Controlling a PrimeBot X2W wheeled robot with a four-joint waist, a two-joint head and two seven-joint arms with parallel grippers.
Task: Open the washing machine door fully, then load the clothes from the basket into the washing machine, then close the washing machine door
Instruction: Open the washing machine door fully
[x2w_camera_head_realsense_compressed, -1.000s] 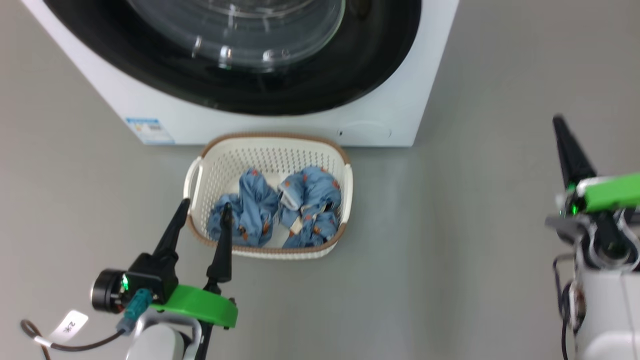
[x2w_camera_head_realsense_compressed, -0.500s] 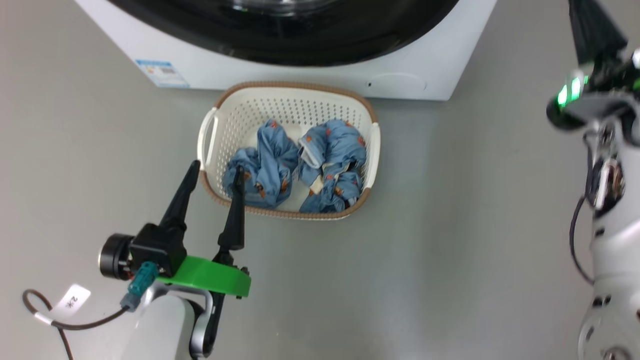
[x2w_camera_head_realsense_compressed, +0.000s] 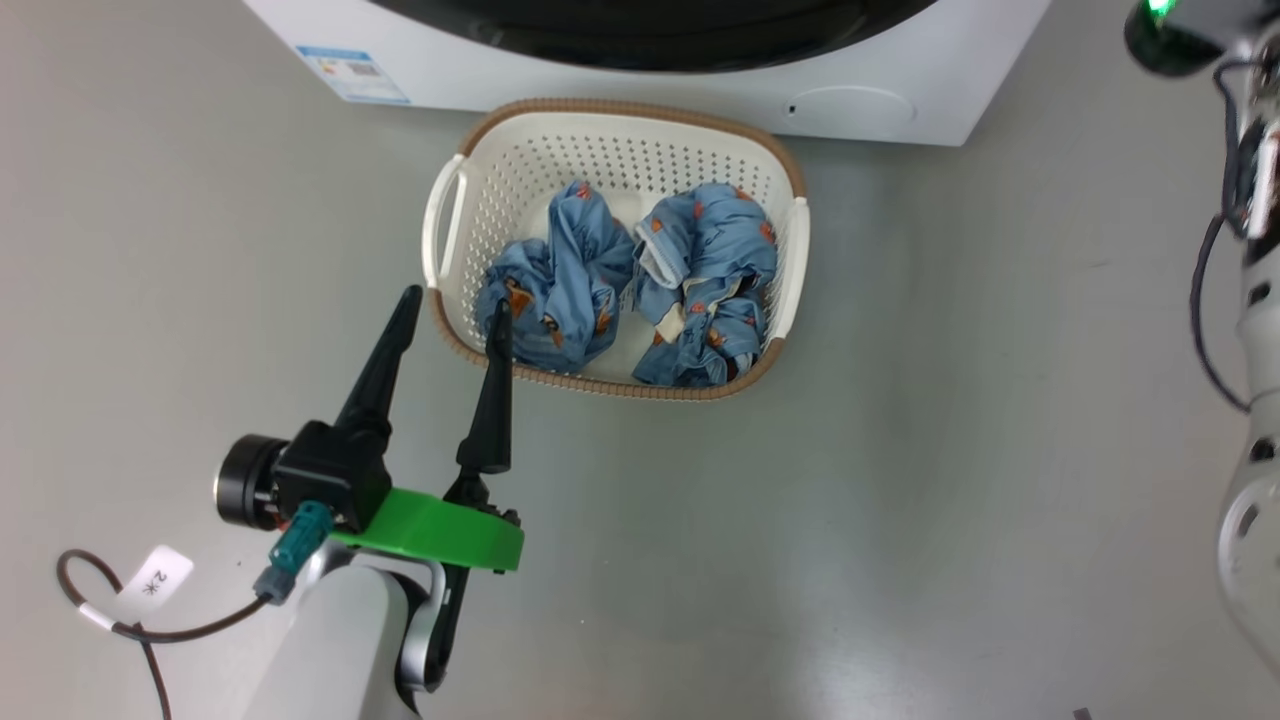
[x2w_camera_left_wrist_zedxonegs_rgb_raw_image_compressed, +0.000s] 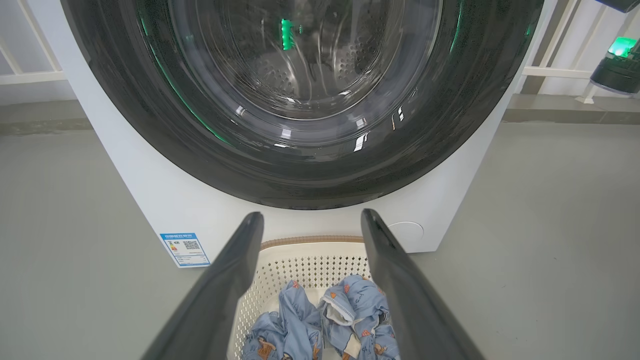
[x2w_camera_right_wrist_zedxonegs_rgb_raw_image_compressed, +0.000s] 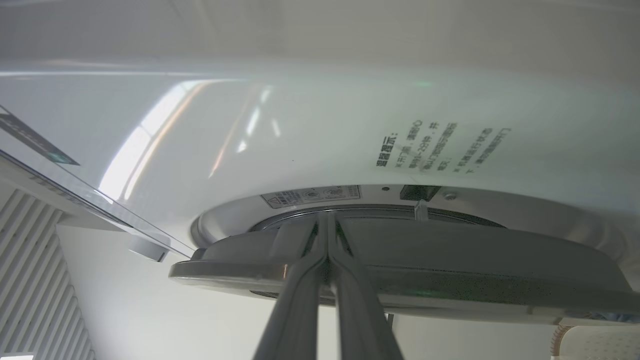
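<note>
The right end effector (x2w_camera_right_wrist_zedxonegs_rgb_raw_image_compressed: 327, 225), closed, should draw the door (x2w_camera_right_wrist_zedxonegs_rgb_raw_image_compressed: 475, 270) along its hinge arc. The left end effector (x2w_camera_head_realsense_compressed: 454, 300) is open.

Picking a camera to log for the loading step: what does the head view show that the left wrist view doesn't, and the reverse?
Head view, not left wrist: the whole basket with both side handles, and the left gripper's green mount and tagged cable.
Left wrist, not head: the washing machine door's glass window with the drum behind it, and a white railing.
Both: the clothes in the basket, the left gripper's open fingers, and the washing machine's white front with its blue sticker.
</note>
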